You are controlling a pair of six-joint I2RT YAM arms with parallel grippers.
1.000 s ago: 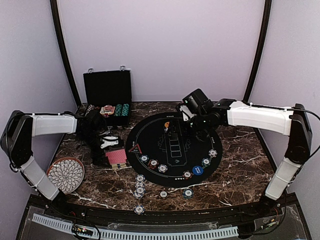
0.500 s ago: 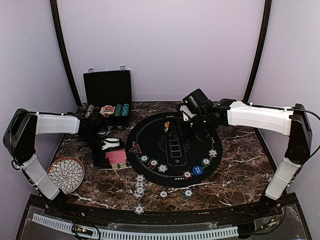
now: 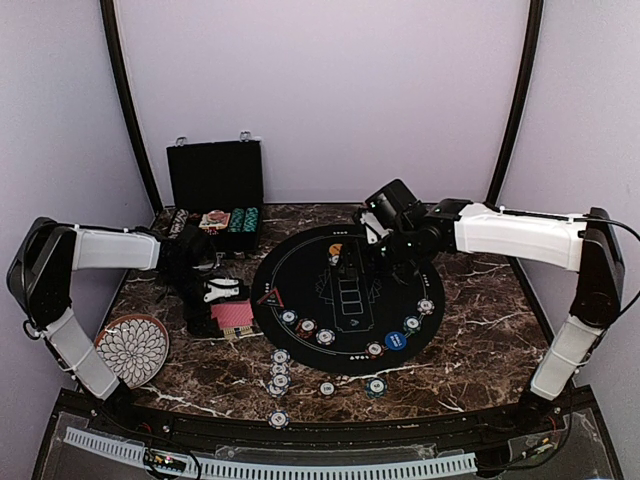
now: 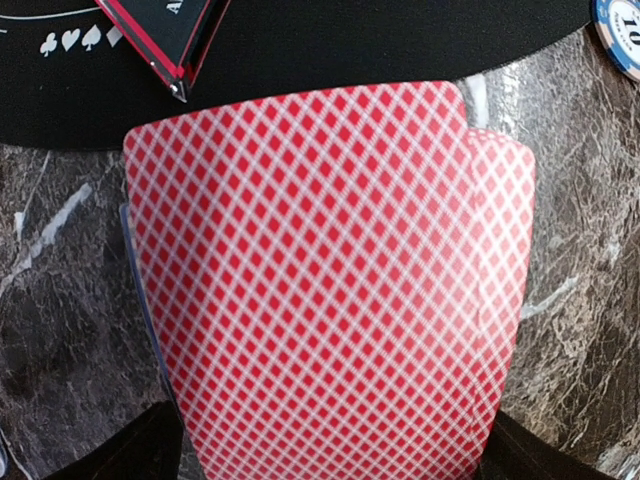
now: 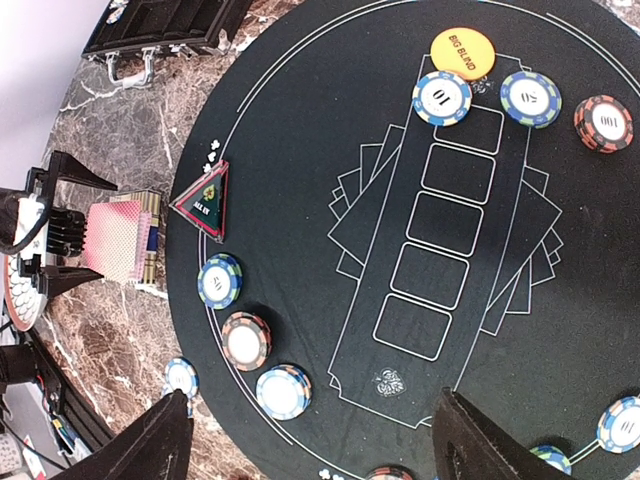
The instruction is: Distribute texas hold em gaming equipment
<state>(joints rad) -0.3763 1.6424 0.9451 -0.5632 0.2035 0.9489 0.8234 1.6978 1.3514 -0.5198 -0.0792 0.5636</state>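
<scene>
A stack of red-backed playing cards (image 4: pixel 320 290) lies on the marble just left of the black round mat (image 3: pixel 350 330). My left gripper (image 3: pixel 220 298) is open, with a finger on each side of the stack. The red-edged black triangle marker (image 4: pixel 165 40) sits at the mat's edge beyond the cards. My right gripper (image 5: pixel 315 450) hangs open over the mat, holding nothing. Below it lie three poker chips (image 5: pixel 246 341) along the mat's rim. The orange button (image 5: pixel 462 50) and more chips (image 5: pixel 530 98) are at the far side. A blue button (image 3: pixel 395 340) is on the mat's near right.
An open black hinged case (image 3: pixel 215 190) with chips inside stands at the back left. A flower-patterned plate (image 3: pixel 132 350) sits at the near left. Several loose chips (image 3: pixel 280 372) lie on the marble in front of the mat.
My left arm has shifted slightly, bringing its gripper down closer over the card stack. My right gripper has stayed over the mat, its jaws a little narrower.
</scene>
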